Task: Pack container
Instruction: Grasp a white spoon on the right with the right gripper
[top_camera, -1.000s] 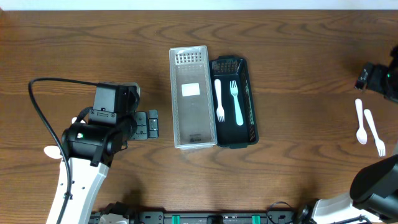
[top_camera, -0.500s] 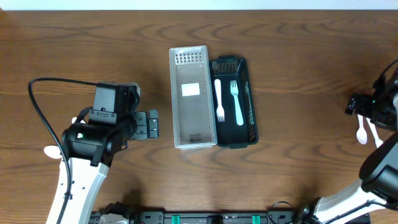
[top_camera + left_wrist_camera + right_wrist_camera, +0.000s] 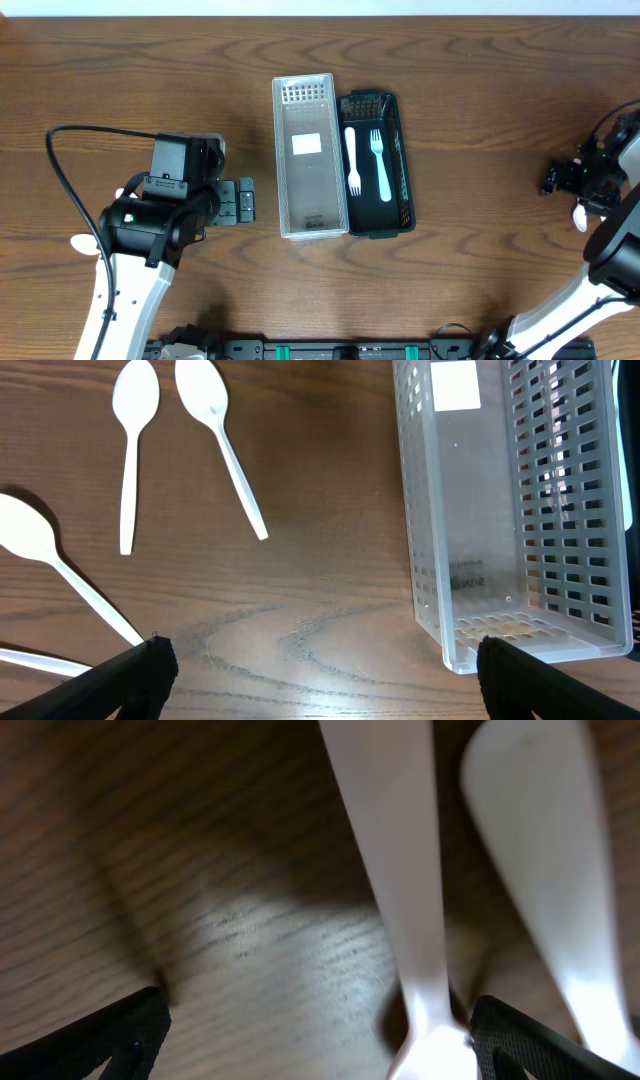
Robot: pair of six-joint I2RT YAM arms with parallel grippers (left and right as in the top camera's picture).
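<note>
A clear perforated container (image 3: 310,155) lies mid-table, with a black tray (image 3: 392,215) against its right side. In the tray lie a white fork (image 3: 380,165) and a second white utensil (image 3: 352,160). My left gripper (image 3: 245,200) is open, just left of the clear container (image 3: 520,510), with bare wood between its fingers. Three white spoons (image 3: 130,440) lie beyond it in the left wrist view. At the right edge my right gripper (image 3: 568,180) hangs open, low over two white utensils (image 3: 580,213). One handle (image 3: 400,870) runs between its fingers, close to the right one.
A white spoon (image 3: 85,243) shows beside the left arm's base. A black cable (image 3: 60,170) loops over the table at the left. A second white utensil (image 3: 550,860) lies just right of the one between the right fingers.
My right arm has moved down onto the two white utensils at the right edge, now covering most of them. The left arm has not moved.
</note>
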